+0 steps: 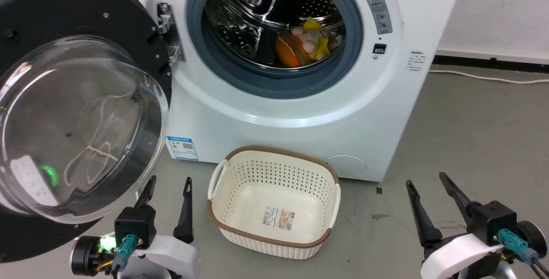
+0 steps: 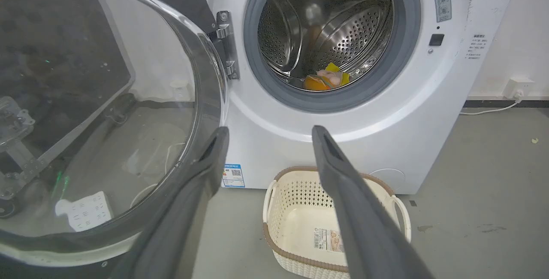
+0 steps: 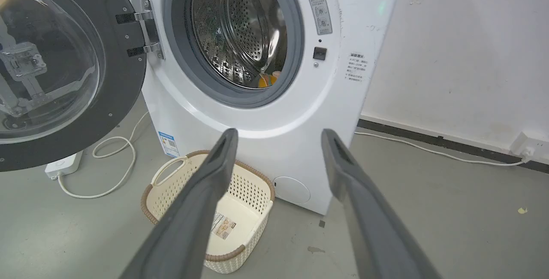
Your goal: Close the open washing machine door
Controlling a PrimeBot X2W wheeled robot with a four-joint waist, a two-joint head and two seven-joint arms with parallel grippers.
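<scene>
Door: washing machine door (image 1: pixel 81 128) swung wide to the left on its hinge (image 1: pixel 166 23), drum (image 1: pixel 257 17) uncovered | Left claw (image 1: pixel 170 180): open, empty, just beside door's lower rim, likely placed to push it shut | Right claw (image 1: pixel 426 179): open, empty, well apart, beyond basket (image 1: pixel 281 152).

The left claw (image 2: pixel 270 129) gapes wide; the washing machine door (image 2: pixel 107 98) stands swung open just to its left

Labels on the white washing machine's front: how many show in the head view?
3: a grey warning label upper right of the drum opening, a black-text label lower, further right, a blue-bordered label bottom left; the open black-rimmed door may hide others.
</scene>
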